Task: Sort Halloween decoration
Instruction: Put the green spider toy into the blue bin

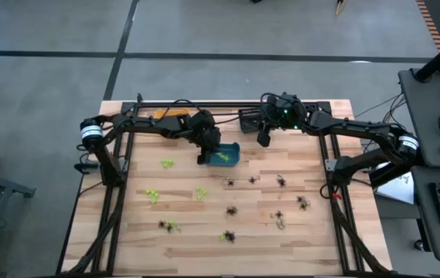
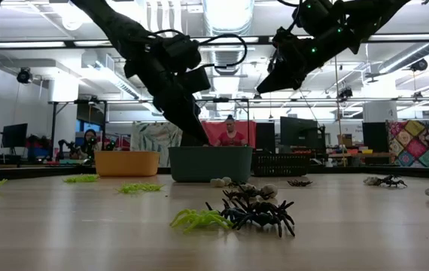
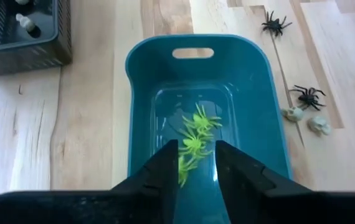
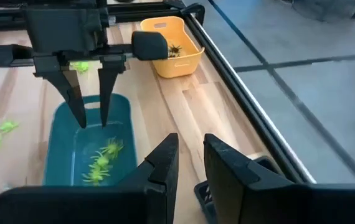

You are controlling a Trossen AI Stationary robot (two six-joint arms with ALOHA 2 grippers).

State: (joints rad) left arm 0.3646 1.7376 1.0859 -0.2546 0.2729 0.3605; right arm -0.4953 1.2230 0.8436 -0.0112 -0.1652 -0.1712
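Observation:
The Halloween decoration lies scattered on the wooden table: lime green pieces (image 1: 166, 163), black spiders (image 1: 281, 181) and pale ones (image 1: 279, 224). Several green spiders (image 3: 196, 130) lie on the floor of the teal bin (image 3: 140, 93). My left gripper (image 3: 196, 168) hangs open just above that bin, fingers pointing down, with nothing between them; the right wrist view shows it too (image 4: 91, 121). My right gripper (image 4: 190, 165) is open and holds nothing, raised between the teal bin and the black bin (image 1: 251, 120).
An orange bin (image 4: 165, 62) with a dark spider (image 4: 176, 48) inside stands near the far edge, left of the teal bin. The black bin (image 3: 15, 37) holds pale pieces (image 3: 25, 22). A metal frame borders the table. People show in the room beyond.

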